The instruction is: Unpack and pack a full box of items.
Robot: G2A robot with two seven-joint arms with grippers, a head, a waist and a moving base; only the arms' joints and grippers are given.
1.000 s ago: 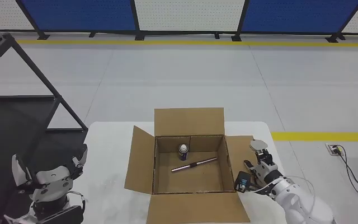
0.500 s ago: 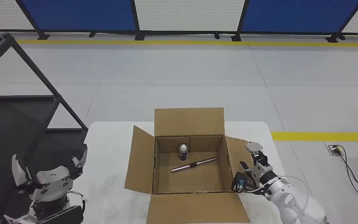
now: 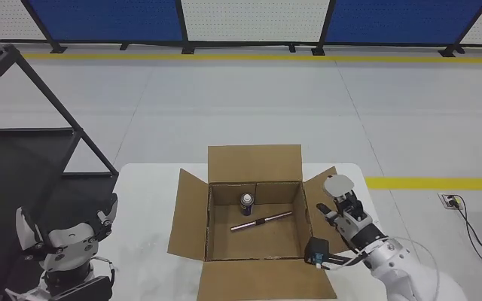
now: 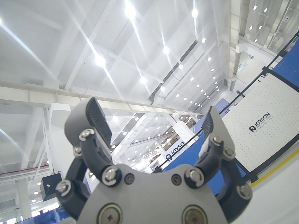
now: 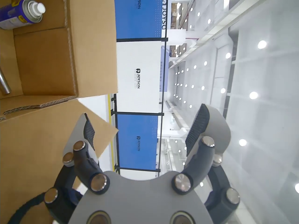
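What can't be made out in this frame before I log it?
1. Right wrist view: the silvery metal rod is cut off by the picture edge; one end shows.
2. Right wrist view: the blue spray can loses its base likewise.
3. Right wrist view: whether the right gripper touches the flap of the brown cardboard box; a finger overlaps it.

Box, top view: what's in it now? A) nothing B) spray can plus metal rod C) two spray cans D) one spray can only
B: a spray can stands near the far wall of the box, and a metal rod lies slantwise on its floor.
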